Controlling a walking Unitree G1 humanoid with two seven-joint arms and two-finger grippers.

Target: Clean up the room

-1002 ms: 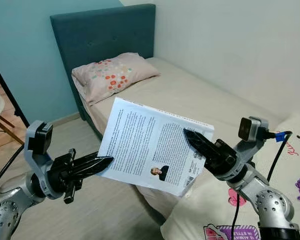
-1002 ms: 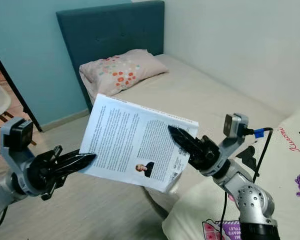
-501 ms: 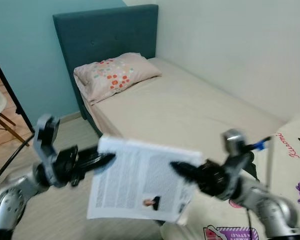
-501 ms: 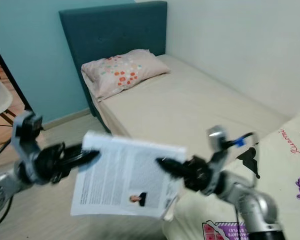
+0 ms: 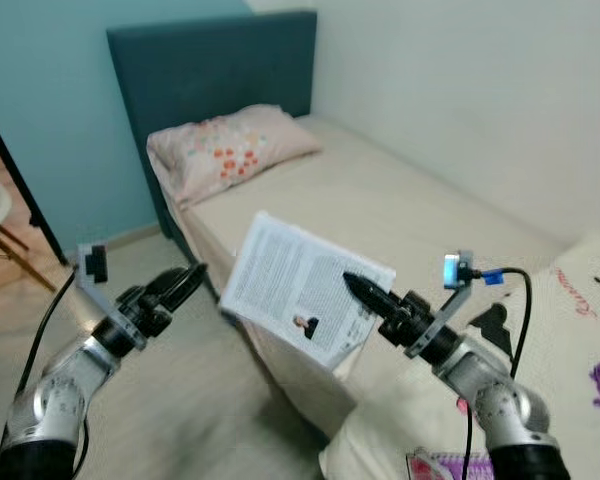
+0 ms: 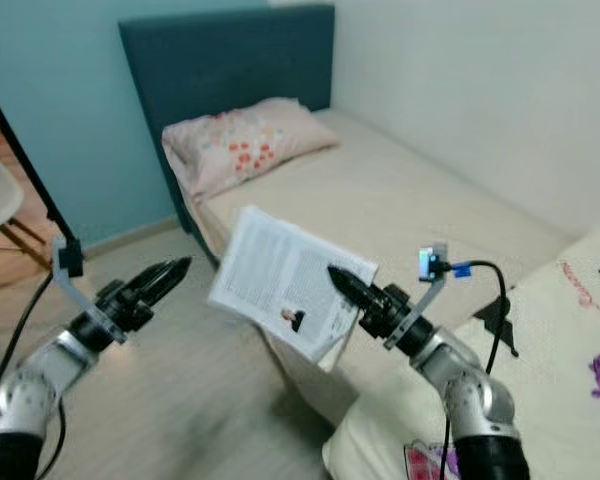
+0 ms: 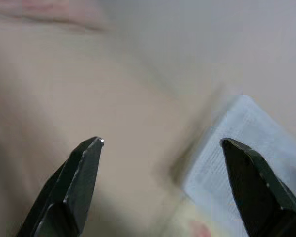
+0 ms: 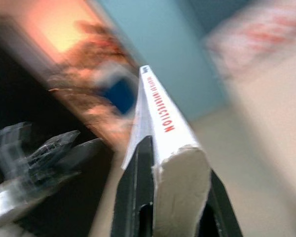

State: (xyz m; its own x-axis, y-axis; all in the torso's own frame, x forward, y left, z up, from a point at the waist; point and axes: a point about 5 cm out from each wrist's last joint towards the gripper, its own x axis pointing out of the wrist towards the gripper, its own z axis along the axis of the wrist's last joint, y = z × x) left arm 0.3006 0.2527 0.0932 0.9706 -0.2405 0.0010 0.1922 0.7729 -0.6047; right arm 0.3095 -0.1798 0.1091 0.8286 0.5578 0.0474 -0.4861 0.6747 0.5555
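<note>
The right gripper (image 5: 358,288) reaches forward over the near edge of the bed (image 5: 400,215), its jaws clamped on one corner of the single book (image 5: 300,298), which hangs tilted in the air above the bed's side with its printed back cover facing up. The left gripper (image 5: 187,279) is stretched out over the floor (image 5: 180,400) just left of the book and apart from it, jaws spread and holding nothing. One pillow (image 5: 220,148) lies by the headboard (image 5: 205,70).

You see a white book (image 5: 298,301) with black print and red spine lettering, a pale pink pillow (image 5: 223,148) dotted orange and red, a teal headboard (image 5: 206,68), and a beige bed (image 5: 400,205).
</note>
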